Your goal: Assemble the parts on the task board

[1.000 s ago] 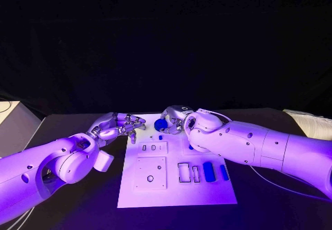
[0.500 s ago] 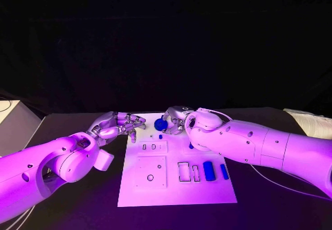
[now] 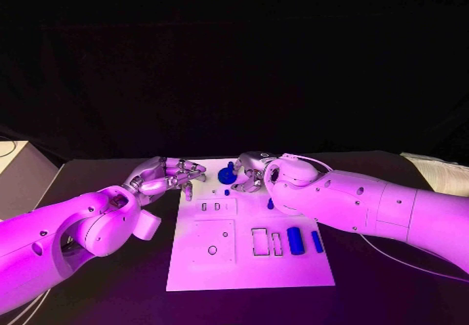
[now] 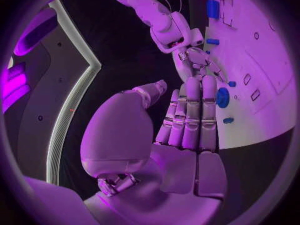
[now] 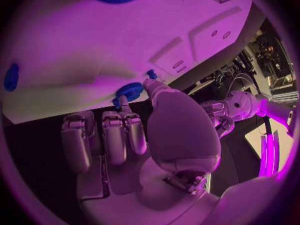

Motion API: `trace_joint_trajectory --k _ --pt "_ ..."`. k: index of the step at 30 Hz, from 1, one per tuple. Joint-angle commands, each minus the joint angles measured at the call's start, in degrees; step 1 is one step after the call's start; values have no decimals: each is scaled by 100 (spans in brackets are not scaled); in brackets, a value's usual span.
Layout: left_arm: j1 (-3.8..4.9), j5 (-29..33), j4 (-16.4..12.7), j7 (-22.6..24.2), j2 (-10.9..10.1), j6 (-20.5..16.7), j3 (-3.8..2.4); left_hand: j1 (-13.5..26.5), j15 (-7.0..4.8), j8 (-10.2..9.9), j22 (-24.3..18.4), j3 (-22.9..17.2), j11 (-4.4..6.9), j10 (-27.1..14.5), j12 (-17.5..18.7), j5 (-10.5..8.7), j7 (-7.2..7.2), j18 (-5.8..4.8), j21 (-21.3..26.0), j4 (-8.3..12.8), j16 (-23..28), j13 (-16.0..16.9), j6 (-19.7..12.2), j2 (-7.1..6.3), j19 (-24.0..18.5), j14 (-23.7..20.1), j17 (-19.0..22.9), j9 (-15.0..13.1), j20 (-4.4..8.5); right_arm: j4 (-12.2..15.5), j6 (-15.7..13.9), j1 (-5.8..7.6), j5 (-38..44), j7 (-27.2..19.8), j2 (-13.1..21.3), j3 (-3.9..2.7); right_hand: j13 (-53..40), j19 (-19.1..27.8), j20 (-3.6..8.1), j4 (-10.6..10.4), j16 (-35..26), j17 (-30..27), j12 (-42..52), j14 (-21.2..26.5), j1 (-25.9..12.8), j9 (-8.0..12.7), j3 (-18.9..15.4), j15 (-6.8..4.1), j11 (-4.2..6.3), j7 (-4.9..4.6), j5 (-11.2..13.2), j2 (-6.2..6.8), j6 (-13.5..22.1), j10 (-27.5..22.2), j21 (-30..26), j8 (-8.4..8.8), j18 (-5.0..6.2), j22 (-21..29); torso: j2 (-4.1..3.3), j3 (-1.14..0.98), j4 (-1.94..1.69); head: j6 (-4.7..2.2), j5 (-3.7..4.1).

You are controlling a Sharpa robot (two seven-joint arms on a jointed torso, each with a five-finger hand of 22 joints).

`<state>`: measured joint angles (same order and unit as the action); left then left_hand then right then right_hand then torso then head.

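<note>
Since the earlier frame your right robot hand (image 3: 256, 170) barely shifted, beside the round blue part (image 3: 227, 175) at the task board's (image 3: 249, 267) far edge; the left robot hand (image 3: 164, 177) hovered released, so insertion looked pending.

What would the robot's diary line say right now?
right hand: holds nothing, beside round blue part at task board far end | left hand: beside board, holds nothing

Left hand (image 4: 187, 120) fingers straight beside round blue part (image 4: 222, 97) on task board (image 4: 262, 50)

task board (image 3: 249, 264) partly hidden behind right arm (image 3: 371, 206)
</note>
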<state>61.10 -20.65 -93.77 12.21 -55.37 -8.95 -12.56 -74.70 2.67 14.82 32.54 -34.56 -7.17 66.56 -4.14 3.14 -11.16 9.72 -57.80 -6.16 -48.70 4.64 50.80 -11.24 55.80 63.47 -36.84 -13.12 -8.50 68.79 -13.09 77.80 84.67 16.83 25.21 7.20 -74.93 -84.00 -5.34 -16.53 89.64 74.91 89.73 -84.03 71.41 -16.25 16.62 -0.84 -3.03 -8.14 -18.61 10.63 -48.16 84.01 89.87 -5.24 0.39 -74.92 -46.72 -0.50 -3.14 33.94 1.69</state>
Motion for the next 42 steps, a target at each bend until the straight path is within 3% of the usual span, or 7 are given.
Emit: trace_joint_trajectory --k 1,9,13,18,25,34,42 --pt "1 -23 11 29 25 44 -4 -3 31 -27 7 -26 -10 -34 16 -2 -3 85 -39 -20 -27 6 -35 59 -46 -9 -9 -8 5 100 -50 -16 165 35 67 10 -1507 -600 13 6 36 1509 27 -597 -51 9 -21 18 -57 -9 12 -20 -24 599 13 -22 -39 -1508 -1 0 8 6 1" --pt "1 -24 28 44 28 37 -4 -3 31 -27 7 -26 -10 -34 16 -2 -3 85 -39 -20 -27 6 -35 59 -46 -9 -9 -8 5 487 -1006 -9 40 -241 420 1 -1507 -600 -11 44 36 1509 27 -597 34 23 28 40 -82 -33 -72 -6 -63 599 13 -25 -39 -1508 13 -1 15 -12 9" --pt "0 -22 43 61 19 28 -4 -7 31 -29 9 -28 -10 -38 18 -2 -3 85 -43 -15 -26 6 -39 59 -50 -11 -10 -8 5 827 -1637 6 -484 -759 745 -23 -1484 -600 -49 108 36 1509 8 -597 229 49 156 80 -125 -80 -82 12 -129 576 13 -27 -39 -1508 17 -10 34 -36 3" --pt "-1 -9 91 75 11 17 -4 -7 31 -29 9 -28 -10 -38 18 -2 -3 85 -43 -15 -26 6 -39 59 -50 -11 -10 -8 5 1123 -2033 58 -1452 -1508 1198 -54 -1426 -600 -84 209 36 1509 -39 -597 437 62 267 115 -168 -130 101 69 -267 519 13 -72 -39 -1508 52 -31 89 -51 3" --pt "-23 16 150 93 31 18 -3 -11 32 -30 10 -29 -11 -40 18 -2 -3 85 -44 -11 -22 6 -41 56 -55 -17 -9 -9 4 1261 -1841 92 -2048 -2155 1763 -67 -1362 -600 -119 406 36 1509 -94 -597 719 83 358 145 -197 -158 384 188 -435 454 13 -152 -39 -1508 119 -57 170 -59 -28" --pt "-101 20 141 94 41 64 -3 -46 -13 12 22 -14 62 281 -183 -3 32 92 -70 43 2 115 25 65 -109 -43 -8 -41 25 1001 -1562 56 -1690 -2474 2127 -61 -1071 -600 -108 628 36 1509 -350 -597 1086 110 394 123 -162 -120 619 310 -555 156 13 -250 -39 -1508 169 -113 281 -61 3" --pt "-118 17 151 90 50 73 -3 -44 -15 11 23 -6 61 266 -180 -3 34 91 -73 48 3 119 22 53 -112 -43 -9 -42 29 752 -1287 12 -1323 -2114 2180 -57 -1054 -600 -106 648 36 1509 -366 -597 1117 148 374 132 -169 -133 506 368 -465 140 13 -221 -39 -1508 171 -131 302 -41 -7"
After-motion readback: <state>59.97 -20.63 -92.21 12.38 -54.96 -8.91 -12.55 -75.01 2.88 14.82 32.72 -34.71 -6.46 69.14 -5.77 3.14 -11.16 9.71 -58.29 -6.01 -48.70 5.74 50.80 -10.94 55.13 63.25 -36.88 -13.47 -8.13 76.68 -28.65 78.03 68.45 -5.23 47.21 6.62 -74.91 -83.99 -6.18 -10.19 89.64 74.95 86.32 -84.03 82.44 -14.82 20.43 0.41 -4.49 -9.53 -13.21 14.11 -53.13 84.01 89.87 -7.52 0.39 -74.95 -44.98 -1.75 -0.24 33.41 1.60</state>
